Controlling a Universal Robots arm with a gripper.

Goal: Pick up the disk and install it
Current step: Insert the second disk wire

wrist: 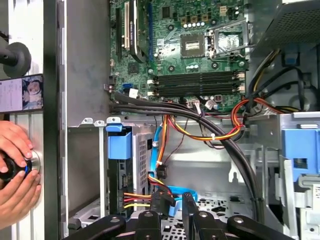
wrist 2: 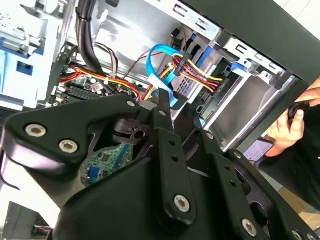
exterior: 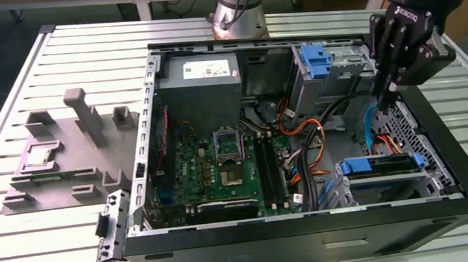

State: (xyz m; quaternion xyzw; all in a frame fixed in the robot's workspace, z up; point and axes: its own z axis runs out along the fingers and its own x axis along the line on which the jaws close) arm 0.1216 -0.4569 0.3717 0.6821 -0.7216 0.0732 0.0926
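Observation:
The disk point(exterior: 379, 166) lies in the drive cage at the near corner of the open computer case on the exterior view's right, its blue carrier facing up. In the first wrist view the disk point(wrist: 121, 175) stands edge-on under its blue tab, with red, yellow and black wires and a blue cable plugged in beside it. My gripper point(exterior: 386, 97) hangs above the case's wall on the exterior view's right, farther back than the cage and apart from the disk. A narrow gap shows between the fingers point(wrist: 189, 205) with nothing in it.
A motherboard point(exterior: 220, 165) fills the case floor, and cable bundles point(wrist: 220, 135) run beside the cage. A bare blue bracket point(exterior: 314, 57) sits in the far bay. A person's hands point(wrist: 15, 172) hold a round knob outside the case wall. A grey fixture block point(exterior: 62, 155) lies on the slatted table.

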